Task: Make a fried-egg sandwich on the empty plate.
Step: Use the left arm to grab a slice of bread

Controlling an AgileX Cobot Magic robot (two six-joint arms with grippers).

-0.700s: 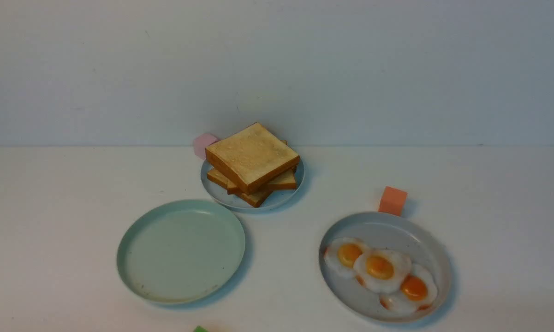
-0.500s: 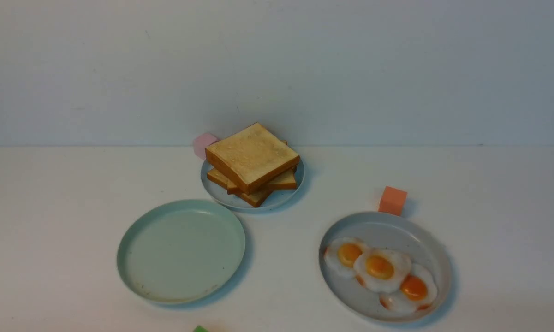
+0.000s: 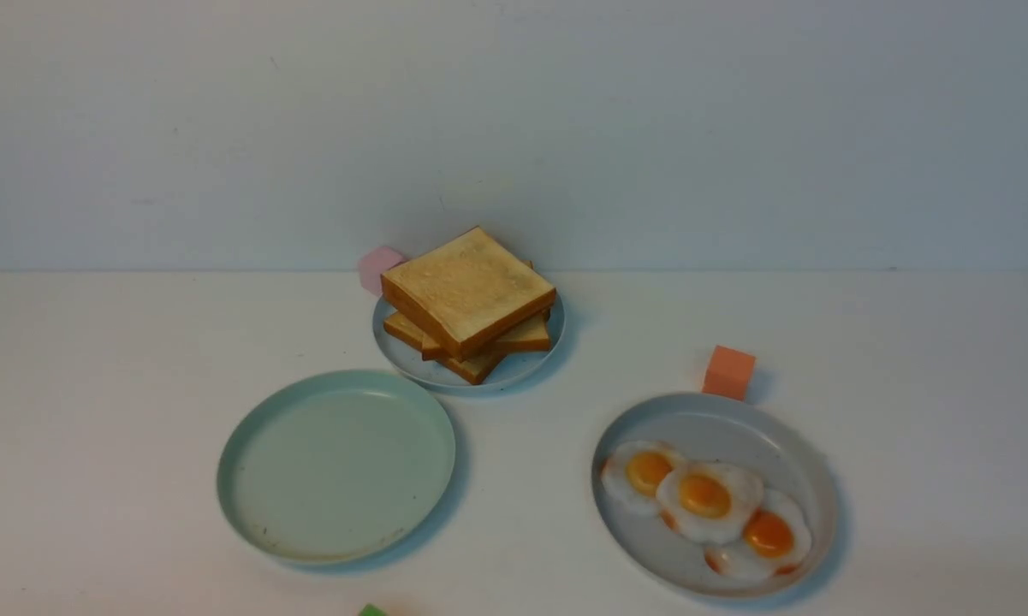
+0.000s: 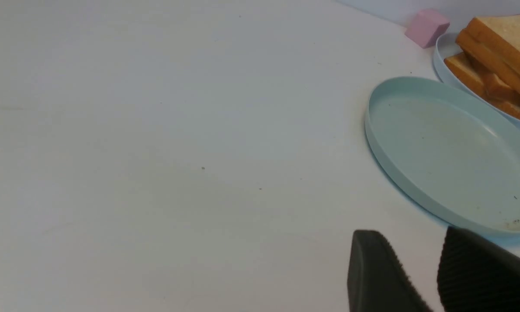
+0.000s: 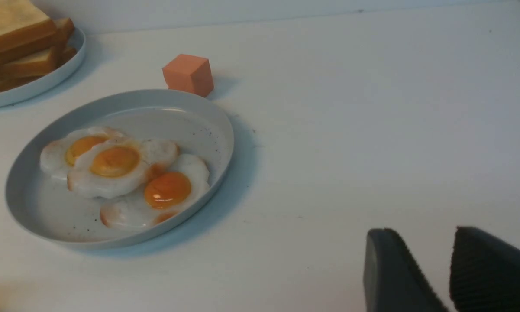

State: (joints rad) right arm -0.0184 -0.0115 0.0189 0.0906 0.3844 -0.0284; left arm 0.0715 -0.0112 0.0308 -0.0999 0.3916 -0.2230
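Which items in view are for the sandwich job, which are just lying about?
For the job:
- mint-green plate
- toast stack
- fried eggs
- small plate and grey plate, holding toast and eggs

Just lying about:
- pink block
- orange block
- green item, mostly cut off

From my station I see a pink block (image 3: 382, 270) near the wall (image 3: 514, 128). I also have an orange block (image 3: 728, 373) farther right. At my view's near edge, a green object (image 3: 371, 610) barely shows.

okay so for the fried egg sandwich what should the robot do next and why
Probably move the left gripper, open and holding nothing, toward the top toast slice: the mint-green plate is bare, and bread should go down before a fried egg.
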